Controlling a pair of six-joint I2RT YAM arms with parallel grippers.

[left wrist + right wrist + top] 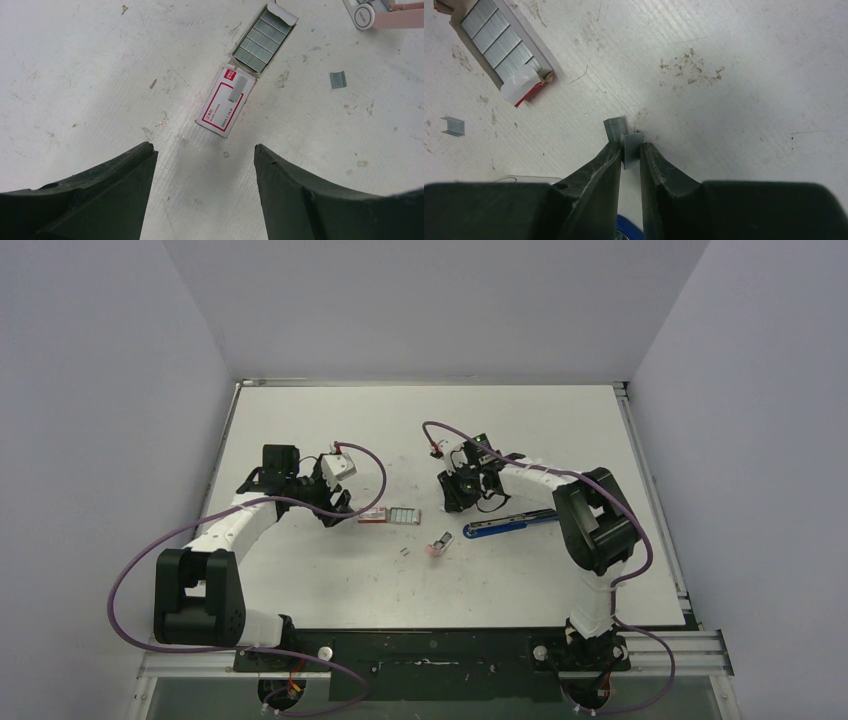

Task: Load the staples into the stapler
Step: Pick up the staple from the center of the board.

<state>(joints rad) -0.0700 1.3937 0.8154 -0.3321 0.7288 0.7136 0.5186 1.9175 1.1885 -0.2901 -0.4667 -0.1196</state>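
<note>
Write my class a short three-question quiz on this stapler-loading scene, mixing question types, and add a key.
1. True or false: the left claw is shut on the staple box.
2. What sits between the right claw's fingers? A) a staple strip B) nothing C) the staple box
3. Fill in: in the top view, the stapler lies nearest the ____ claw.
Key: 1 false: it hangs open, clear of the box. 2 A. 3 right.
</note>
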